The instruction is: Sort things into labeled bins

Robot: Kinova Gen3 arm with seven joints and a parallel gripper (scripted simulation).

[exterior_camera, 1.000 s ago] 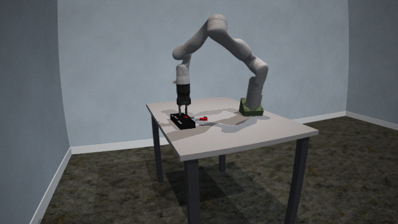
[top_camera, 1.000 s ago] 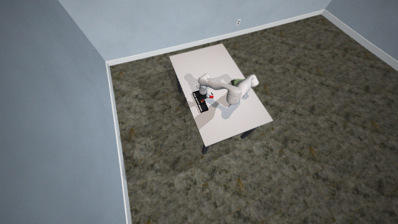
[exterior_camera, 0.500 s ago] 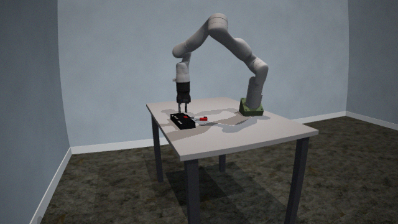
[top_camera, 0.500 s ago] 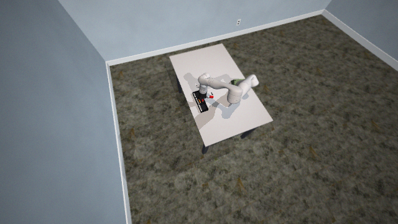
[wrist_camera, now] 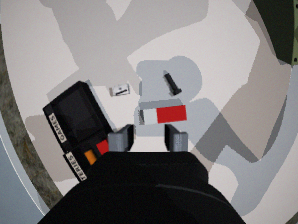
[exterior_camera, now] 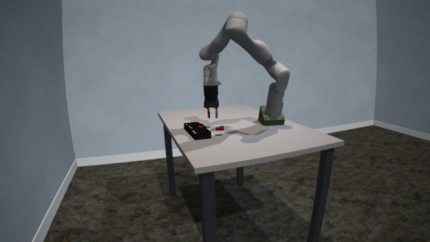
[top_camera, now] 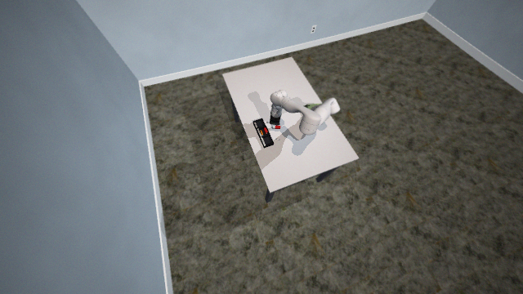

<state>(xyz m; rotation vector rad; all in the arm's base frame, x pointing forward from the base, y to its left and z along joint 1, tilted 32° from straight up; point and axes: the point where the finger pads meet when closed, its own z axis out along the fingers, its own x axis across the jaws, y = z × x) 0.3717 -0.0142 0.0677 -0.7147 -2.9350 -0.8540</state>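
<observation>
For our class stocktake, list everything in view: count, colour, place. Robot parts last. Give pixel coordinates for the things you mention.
Labelled bins [top_camera: 258, 122] [exterior_camera: 202, 134] [wrist_camera: 75, 112]: at least two, black, on the table
Red piece [top_camera: 265, 131] [exterior_camera: 200, 126] [wrist_camera: 102, 147]: one, in a bin
Orange piece [top_camera: 261, 132] [wrist_camera: 90, 156]: one, beside it
Red-and-white block [top_camera: 278, 127] [exterior_camera: 220, 128] [wrist_camera: 171, 114]: one, on the table
Bolt-like piece [wrist_camera: 172, 84]: one, black, on the table
Flat piece [wrist_camera: 120, 90]: one, white, on the table
Table [top_camera: 261, 77] [exterior_camera: 269, 149] [wrist_camera: 165, 30]: one, pale top, dark legs
Wall outlet [top_camera: 313, 28]: one, white
Walls [top_camera: 204, 37] [exterior_camera: 134, 67]: pale blue, around
Floor [top_camera: 409, 143] [exterior_camera: 117, 202] [wrist_camera: 12, 95]: mottled brown
Arm [top_camera: 292, 105] [exterior_camera: 259, 52]: one, pale grey, over the table
Base [top_camera: 312, 106] [exterior_camera: 271, 122] [wrist_camera: 280, 30]: one, green, on the table
Tool [top_camera: 274, 123] [exterior_camera: 212, 115] [wrist_camera: 149, 133]: one, black, open
</observation>
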